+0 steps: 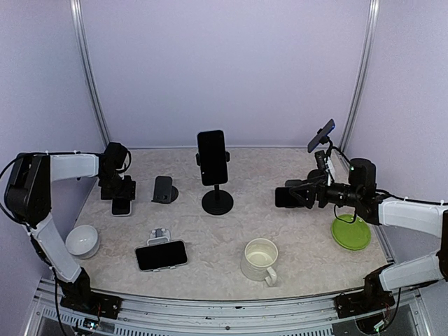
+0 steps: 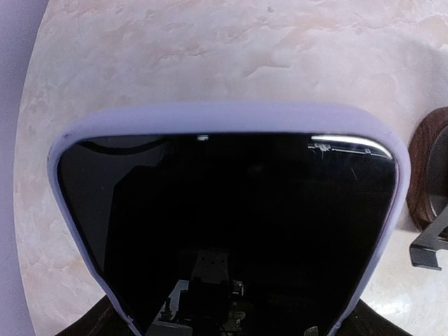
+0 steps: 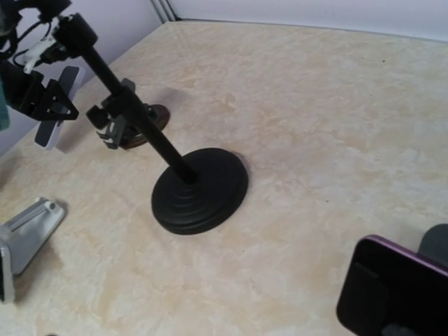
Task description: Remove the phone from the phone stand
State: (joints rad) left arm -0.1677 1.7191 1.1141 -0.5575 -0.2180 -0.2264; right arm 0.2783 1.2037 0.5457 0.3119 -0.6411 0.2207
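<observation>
Standing upright, phone point(image 1: 211, 157) facing forward

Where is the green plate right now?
In the top view, the green plate lies on the table's right side, just below the right arm's gripper and to the right of the cream mug.

A phone point(image 2: 231, 231) is filling most of the left wrist view, its lavender case point(image 2: 224, 117) framing a dark screen. The rounded top edge is pointing away from the camera, and the lower part is running off the bottom of the view. The glass is reflecting a bright streak near its upper right corner and some dim hardware low in the middle. The marbled beige table point(image 2: 210, 49) is showing behind it. A brown round base point(image 2: 422, 175) with a black bracket point(image 2: 428, 246) is sitting at the right edge.
</observation>
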